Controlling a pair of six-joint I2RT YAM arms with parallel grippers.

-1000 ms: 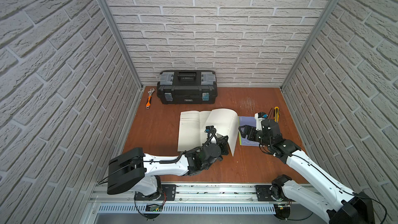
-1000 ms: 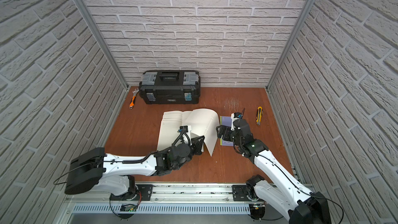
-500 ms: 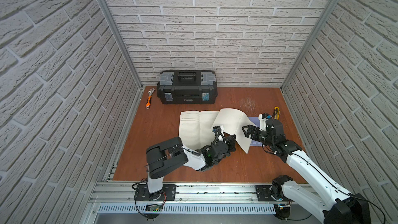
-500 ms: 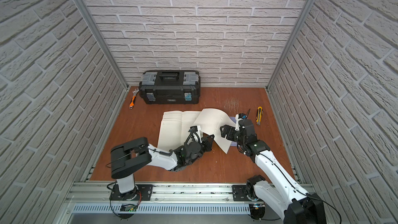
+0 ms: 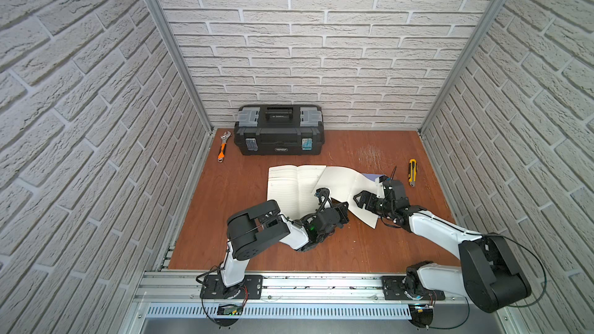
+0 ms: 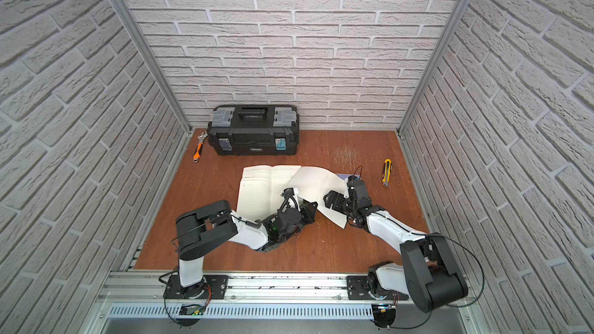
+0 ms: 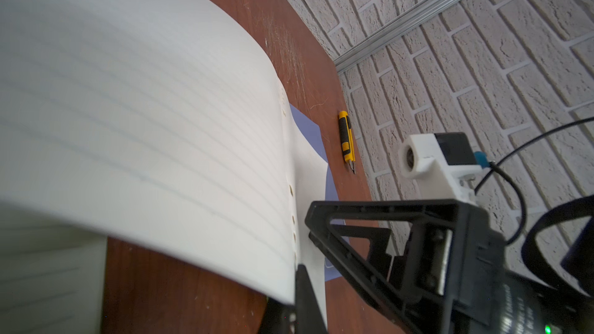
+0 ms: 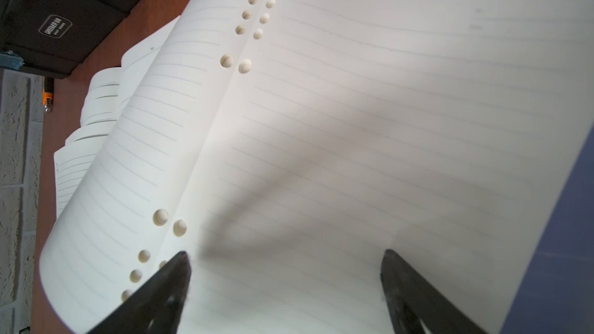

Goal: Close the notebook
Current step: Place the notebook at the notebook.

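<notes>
The notebook (image 5: 289,187) lies open on the wooden table, its left pages flat. A bundle of lined pages (image 5: 345,184) is lifted and curves to the right over the purple cover (image 5: 369,176). My left gripper (image 5: 341,211) sits low at the near edge of that bundle and is shut on the pages (image 7: 193,155); its dark finger (image 7: 305,297) meets the sheet's edge. My right gripper (image 5: 361,201) hovers open just right of it. Its two fingertips (image 8: 183,263) stand wide apart over the lined, hole-punched pages (image 8: 321,123). Both top views show the same layout: pages (image 6: 313,181), left gripper (image 6: 310,209), right gripper (image 6: 331,200).
A black toolbox (image 5: 279,130) stands against the back wall, an orange-handled wrench (image 5: 222,147) left of it. A yellow utility knife (image 5: 411,172) lies right of the notebook near the right wall. Brick walls close in three sides.
The lifted pages have swung from nearly upright to leaning right over the purple cover, with my left gripper moving right along with them. My left arm has folded back; the right gripper stays close by.
</notes>
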